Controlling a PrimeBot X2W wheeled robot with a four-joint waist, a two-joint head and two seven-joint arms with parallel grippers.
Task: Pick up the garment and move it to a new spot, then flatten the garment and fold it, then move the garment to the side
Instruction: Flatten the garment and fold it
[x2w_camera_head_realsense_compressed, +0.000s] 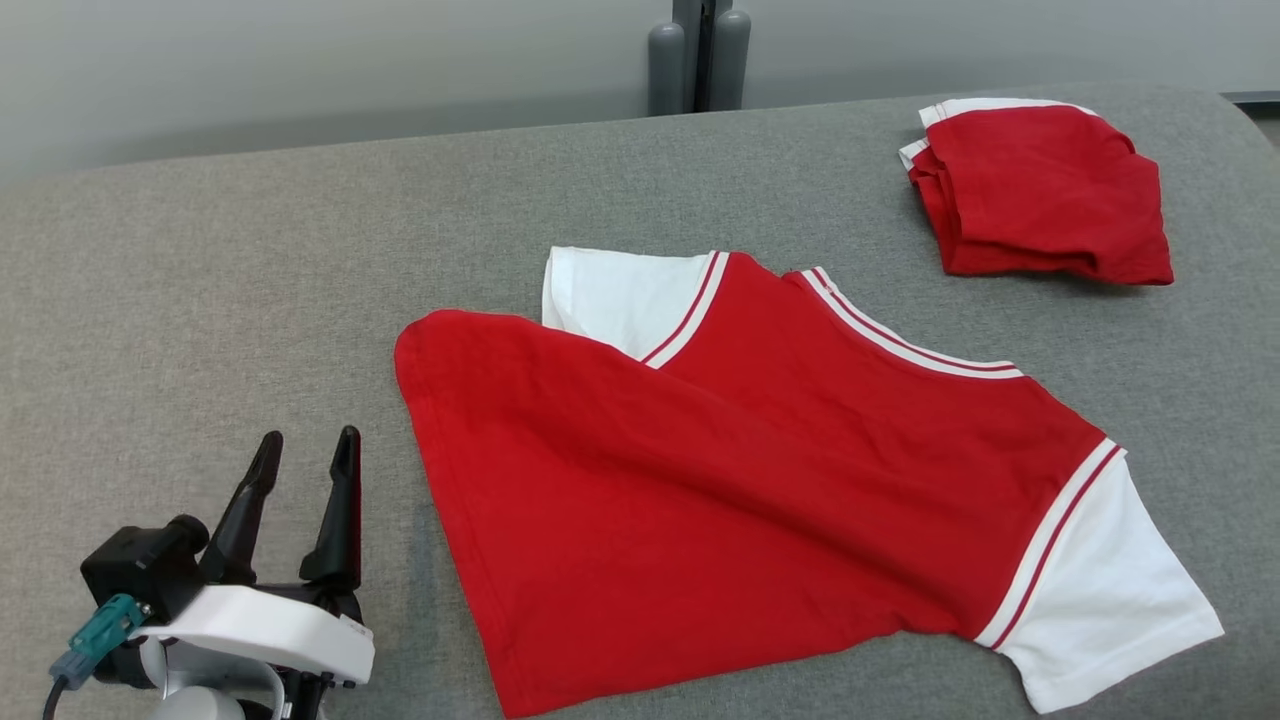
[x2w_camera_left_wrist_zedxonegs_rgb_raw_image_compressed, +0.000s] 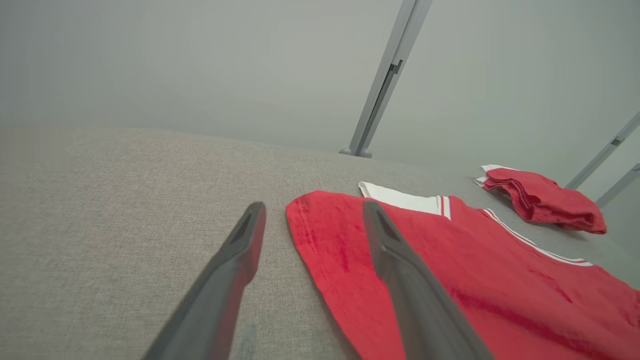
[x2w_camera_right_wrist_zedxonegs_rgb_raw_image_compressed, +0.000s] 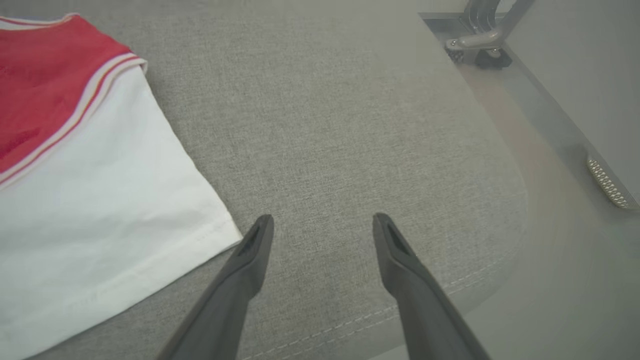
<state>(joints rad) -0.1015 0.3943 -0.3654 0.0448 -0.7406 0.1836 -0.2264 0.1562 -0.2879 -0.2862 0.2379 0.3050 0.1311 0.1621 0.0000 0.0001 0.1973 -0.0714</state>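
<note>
A red garment (x2w_camera_head_realsense_compressed: 720, 480) with white sleeves and striped trim lies spread on the grey cushioned surface (x2w_camera_head_realsense_compressed: 250, 280), its lower left part folded over diagonally. My left gripper (x2w_camera_head_realsense_compressed: 305, 452) hovers open just left of the fold's edge, nothing between its fingers; in the left wrist view the garment (x2w_camera_left_wrist_zedxonegs_rgb_raw_image_compressed: 450, 280) lies under and right of the left gripper (x2w_camera_left_wrist_zedxonegs_rgb_raw_image_compressed: 312, 212). My right gripper (x2w_camera_right_wrist_zedxonegs_rgb_raw_image_compressed: 322, 222) is open above bare cushion, just right of the garment's white sleeve (x2w_camera_right_wrist_zedxonegs_rgb_raw_image_compressed: 95, 215).
A second red garment (x2w_camera_head_realsense_compressed: 1040, 190), folded, sits at the far right of the cushion, also seen as a folded pile (x2w_camera_left_wrist_zedxonegs_rgb_raw_image_compressed: 545, 205). Grey posts (x2w_camera_head_realsense_compressed: 700, 55) stand behind the far edge. The cushion's seamed edge (x2w_camera_right_wrist_zedxonegs_rgb_raw_image_compressed: 450, 295) and floor (x2w_camera_right_wrist_zedxonegs_rgb_raw_image_compressed: 565, 240) lie close to my right gripper.
</note>
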